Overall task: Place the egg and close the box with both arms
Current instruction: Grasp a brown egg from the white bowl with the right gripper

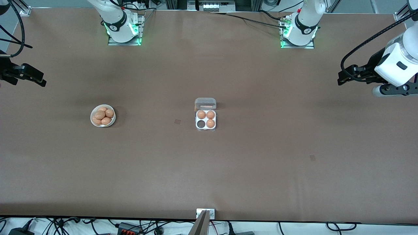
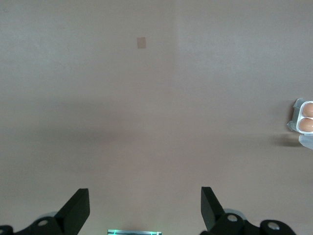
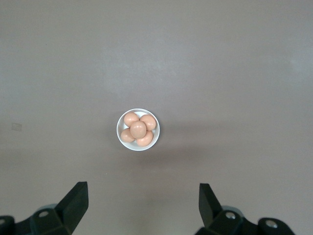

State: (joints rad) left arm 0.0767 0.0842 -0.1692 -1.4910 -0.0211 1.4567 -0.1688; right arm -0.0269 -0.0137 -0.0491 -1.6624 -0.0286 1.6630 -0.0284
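Note:
The box [image 1: 205,125] stands mid-table, a white four-cell tray with its clear lid [image 1: 205,103] open and lying back toward the robots' bases. Three tan-brown eggs [image 1: 206,115] fill three cells, and the cell [image 1: 200,124] nearest the front camera on the right arm's side is empty. The box's edge shows in the left wrist view [image 2: 304,120]. Several identical eggs [image 1: 100,114] lie in a round white bowl [image 1: 92,121], also in the right wrist view [image 3: 121,137]. My left gripper [image 1: 340,79] [image 2: 145,196] is open and empty over the table's left-arm end. My right gripper [image 1: 41,81] [image 3: 143,196] is open and empty over the right-arm end, apart from the bowl.
Small darker square patches mark the brown table [image 1: 177,121] [image 1: 312,157]. A metal bracket [image 1: 205,213] sits at the table edge nearest the front camera. Both arm bases [image 1: 124,31] [image 1: 297,34] stand along the edge farthest from the front camera.

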